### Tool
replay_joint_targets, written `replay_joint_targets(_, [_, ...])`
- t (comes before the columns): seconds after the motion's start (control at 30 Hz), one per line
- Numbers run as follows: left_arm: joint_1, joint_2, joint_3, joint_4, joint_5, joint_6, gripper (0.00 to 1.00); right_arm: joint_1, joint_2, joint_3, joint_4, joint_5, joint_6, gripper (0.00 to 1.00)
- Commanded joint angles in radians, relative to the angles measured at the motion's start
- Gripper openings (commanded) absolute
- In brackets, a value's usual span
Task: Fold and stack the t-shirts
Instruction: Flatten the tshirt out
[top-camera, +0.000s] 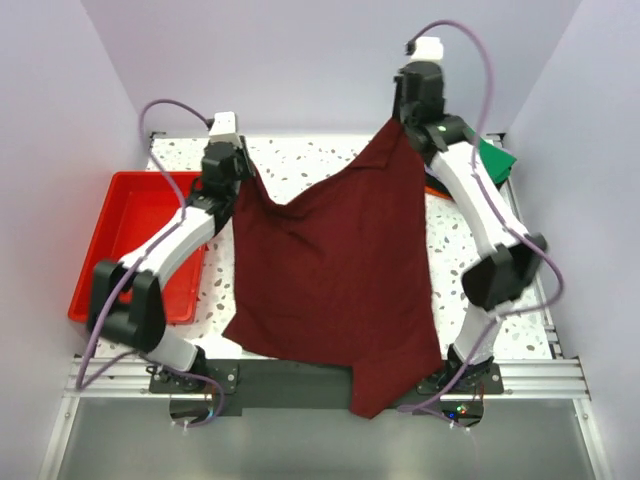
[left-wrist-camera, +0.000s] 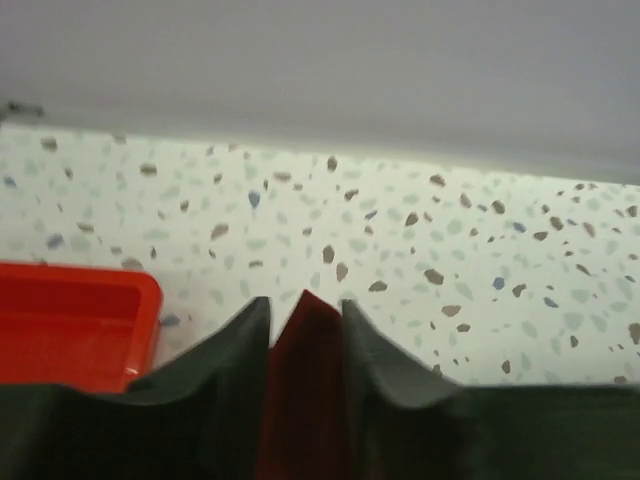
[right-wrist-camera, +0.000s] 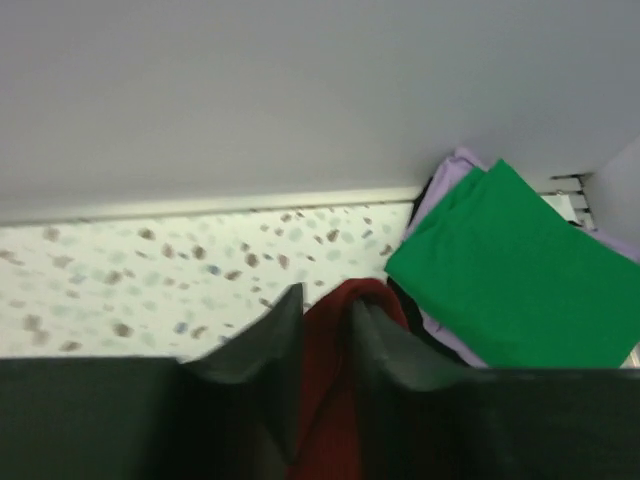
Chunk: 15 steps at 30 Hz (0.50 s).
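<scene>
Jaws of left gripper (left-wrist-camera: 304, 310) pinched on one top corner of the maroon shirt (top-camera: 335, 270); right gripper (right-wrist-camera: 327, 305) clamped on the other corner, held higher. Shirt hangs spread between them over the table (top-camera: 300, 160), hem past the near edge. Folded green shirt (right-wrist-camera: 510, 270) far right; red tray (top-camera: 130, 215) left.

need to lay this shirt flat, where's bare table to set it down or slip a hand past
Bare table shows along its far edge, between the left gripper and right gripper, and in a patch right of the maroon shirt, by the right arm. Crowded: red tray on the left, folded stack in the far right corner.
</scene>
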Motion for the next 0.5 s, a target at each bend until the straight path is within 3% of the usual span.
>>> replay_joint_targets(0.0, [0.027,0.108,0.104,0.078,-0.085,0.000,0.46,-0.012,0.120,0.143,-0.001,0.103,-0.002,0.37])
replay_joint_targets(0.03, [0.027,0.134,0.116,0.079,-0.087,-0.004,0.61,-0.014,0.158,0.175,-0.025,0.103,-0.002,0.59])
replay_joint_targets(0.07, [0.027,0.139,0.119,0.076,-0.084,-0.007,0.81,-0.012,0.215,0.210,-0.068,0.101,0.002,0.73])
replay_joint_targets(0.13, [0.024,0.123,0.101,0.081,-0.056,-0.022,0.92,-0.014,0.225,0.192,-0.076,0.087,0.020,0.91])
replay_joint_targets(0.23, [0.011,0.078,0.043,0.099,-0.001,-0.033,0.96,-0.014,0.127,-0.010,0.008,0.006,0.075,0.99])
replay_joint_targets(0.33, [0.001,0.031,-0.038,0.093,0.048,-0.053,0.97,-0.014,0.007,-0.313,0.103,-0.090,0.141,0.99])
replay_joint_targets(0.47, [-0.003,-0.009,-0.154,0.099,0.084,-0.069,0.98,-0.012,-0.096,-0.573,0.212,-0.199,0.215,0.99])
